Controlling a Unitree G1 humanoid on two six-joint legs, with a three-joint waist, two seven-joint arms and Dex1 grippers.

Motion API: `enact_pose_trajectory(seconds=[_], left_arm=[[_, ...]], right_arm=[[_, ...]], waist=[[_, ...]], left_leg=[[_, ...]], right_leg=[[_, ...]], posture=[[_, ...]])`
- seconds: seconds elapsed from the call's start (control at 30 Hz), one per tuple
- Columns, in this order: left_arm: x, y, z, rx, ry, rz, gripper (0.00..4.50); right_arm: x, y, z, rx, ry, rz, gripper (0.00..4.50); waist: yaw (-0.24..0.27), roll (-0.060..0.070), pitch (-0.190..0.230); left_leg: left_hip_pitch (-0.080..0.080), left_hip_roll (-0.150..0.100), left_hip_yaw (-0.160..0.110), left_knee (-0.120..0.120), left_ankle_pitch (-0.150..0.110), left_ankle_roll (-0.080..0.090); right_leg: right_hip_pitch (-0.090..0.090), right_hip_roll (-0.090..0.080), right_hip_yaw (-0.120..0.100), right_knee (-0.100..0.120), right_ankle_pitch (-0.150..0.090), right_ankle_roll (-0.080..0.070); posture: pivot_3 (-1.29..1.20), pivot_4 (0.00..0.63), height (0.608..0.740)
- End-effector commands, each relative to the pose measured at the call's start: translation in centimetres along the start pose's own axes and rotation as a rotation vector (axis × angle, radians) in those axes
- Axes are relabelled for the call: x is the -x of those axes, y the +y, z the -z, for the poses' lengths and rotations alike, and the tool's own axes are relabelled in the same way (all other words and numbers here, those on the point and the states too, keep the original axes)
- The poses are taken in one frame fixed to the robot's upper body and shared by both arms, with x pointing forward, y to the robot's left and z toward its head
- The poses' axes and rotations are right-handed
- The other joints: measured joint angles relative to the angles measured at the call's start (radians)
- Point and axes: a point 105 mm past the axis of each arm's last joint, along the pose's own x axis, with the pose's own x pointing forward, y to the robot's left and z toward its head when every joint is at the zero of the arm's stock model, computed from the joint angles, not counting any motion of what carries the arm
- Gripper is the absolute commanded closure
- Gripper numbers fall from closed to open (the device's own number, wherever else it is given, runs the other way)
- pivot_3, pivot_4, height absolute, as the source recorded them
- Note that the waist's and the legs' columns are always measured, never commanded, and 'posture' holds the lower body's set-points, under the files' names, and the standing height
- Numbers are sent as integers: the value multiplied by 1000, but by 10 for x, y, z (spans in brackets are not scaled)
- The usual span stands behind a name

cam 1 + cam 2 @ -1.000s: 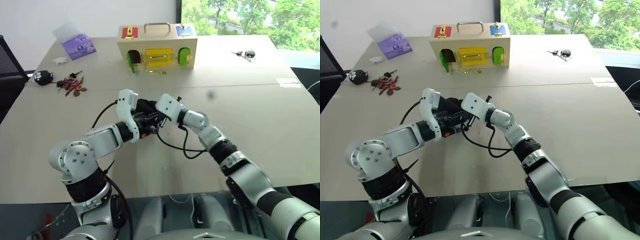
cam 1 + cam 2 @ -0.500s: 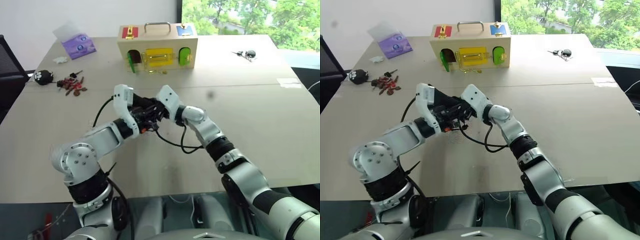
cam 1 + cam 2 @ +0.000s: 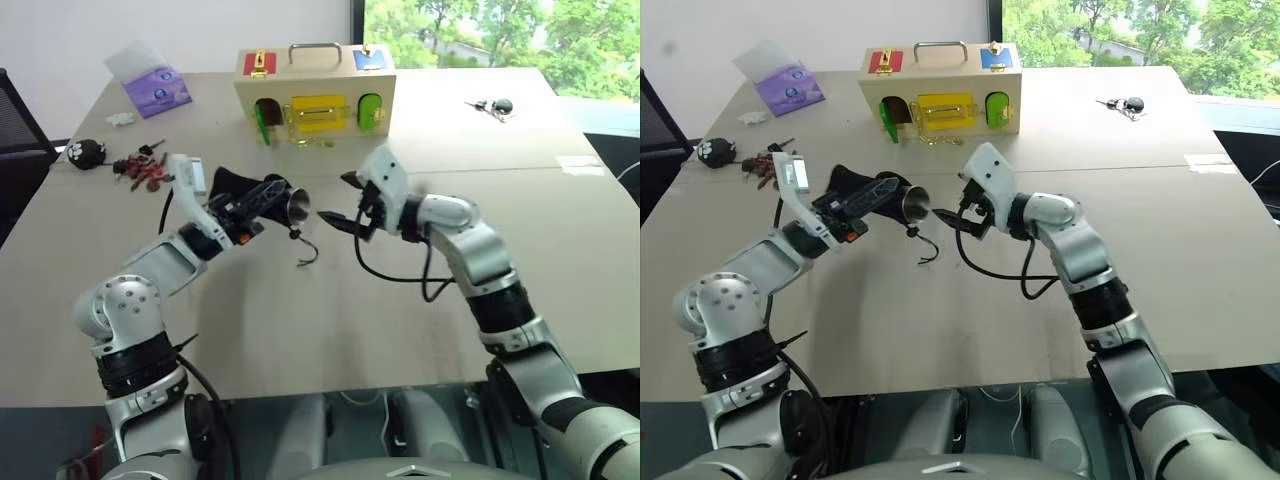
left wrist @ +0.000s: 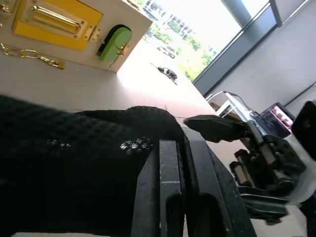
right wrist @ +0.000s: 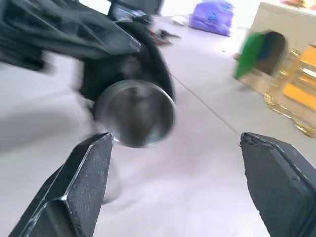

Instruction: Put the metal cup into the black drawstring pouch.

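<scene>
Since a second ago: both arms, then bunched together low over the table, have parted; the left has swung out to its own side and the right has drawn back with its jaws opened
Left gripper (image 3: pixel 262 203): clenched on the black drawstring pouch (image 3: pixel 240 186), held up above the table (image 3: pixel 560 250); the wrist view shows its two fingers (image 4: pixel 170 197) pressed together against the mesh fabric
Metal cup (image 3: pixel 297 204): sits in the mouth of the pouch, lying on its side, its end jutting out toward the right gripper; the dark fabric wraps round its back half
Cord (image 3: pixel 305 252): thin black string hanging from the pouch, its loop dangling down toward the tabletop
Right gripper (image 3: pixel 338 200): released, jaws wide apart, holding nothing; it faces the cup from just beside it without touching; its wrist view shows the cup's round end (image 5: pixel 134 113) between the two spread fingertips (image 5: pixel 81 182)
Wooden latch box (image 3: pixel 314 92): at the far middle of the table, well apart from both arms
Purple packet (image 3: pixel 156 89): far left; a black plush keychain (image 3: pixel 86 153) and reddish bits (image 3: pixel 148 172) lie nearer the left edge
</scene>
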Motion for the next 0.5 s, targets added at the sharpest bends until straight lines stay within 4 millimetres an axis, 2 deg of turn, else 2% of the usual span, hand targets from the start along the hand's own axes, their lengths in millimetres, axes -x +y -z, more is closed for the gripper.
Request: enact_pose_trajectory(seconds=[0.03, 0.17, 0.27, 0.37, 0.5], left_arm=[[1, -4, -28, -7, -93, 53, 4500], [-4, -4, -45, 1, -129, 58, 4500], [-11, -10, -49, -8, -125, 73, 4500], [-15, -15, -52, -20, -130, 79, 4500], [-15, -17, -55, -35, -145, 66, 4500]], right_arm=[[8, 12, -18, -50, -57, -48, 317], [-11, 17, 16, -81, 21, -28, 317], [-32, 10, 34, -116, 48, 57, 317], [-48, 2, 38, -173, 33, 135, 317], [-68, 3, 35, -213, -12, 141, 317]], waist=[[0, 0, 0], [0, -1, -1], [-4, -1, 0], [-5, -1, 0], [-3, -1, 0]], left_leg=[[0, 0, 0, 0, 0, 0], [0, -1, -1, 0, -1, 2], [0, -1, 1, 0, 0, 1], [0, -1, 2, 0, 0, 0], [-1, 0, 2, 0, 0, 0]], right_leg=[[0, -1, 0, 0, 0, 0], [0, -1, -1, 0, 0, 0], [0, 0, 0, 1, 0, 0], [-1, 1, 1, 1, 0, 0], [-3, 1, 1, 1, 0, 0]], posture=[[0, 150, 740], [0, 150, 740], [0, 150, 740], [0, 150, 740], [0, 150, 740]])
